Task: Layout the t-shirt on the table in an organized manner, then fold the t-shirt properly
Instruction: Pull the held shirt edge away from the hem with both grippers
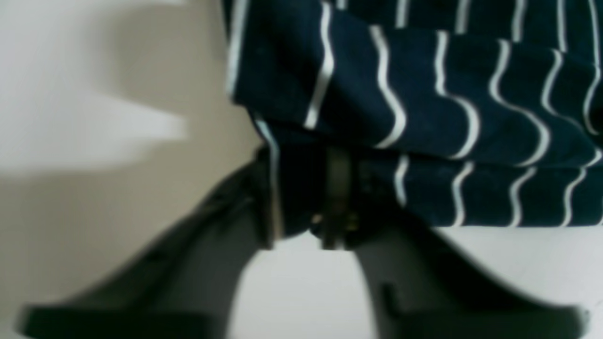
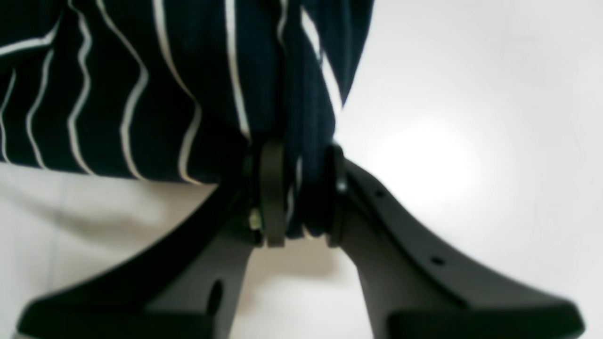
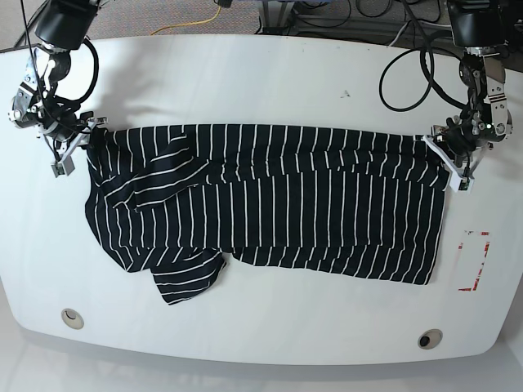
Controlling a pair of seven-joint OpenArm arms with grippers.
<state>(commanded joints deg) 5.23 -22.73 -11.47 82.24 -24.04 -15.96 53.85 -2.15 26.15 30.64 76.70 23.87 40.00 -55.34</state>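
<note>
left pincer (image 1: pixel 301 197) clamped, right pincer (image 2: pixel 301 197) clamped, arms spread wide apart

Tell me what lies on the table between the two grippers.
The t-shirt spans the whole stretch from the right gripper to the left gripper, each clamped on a corner; the base view shows it.

Dark navy t-shirt (image 3: pixel 278 204) with thin white stripes, spread widthwise across the glossy white desk (image 3: pixel 270 82); body rumpled, one short sleeve folded out toward the near edge. Desk has two round holes and a red rectangular marking.
</note>
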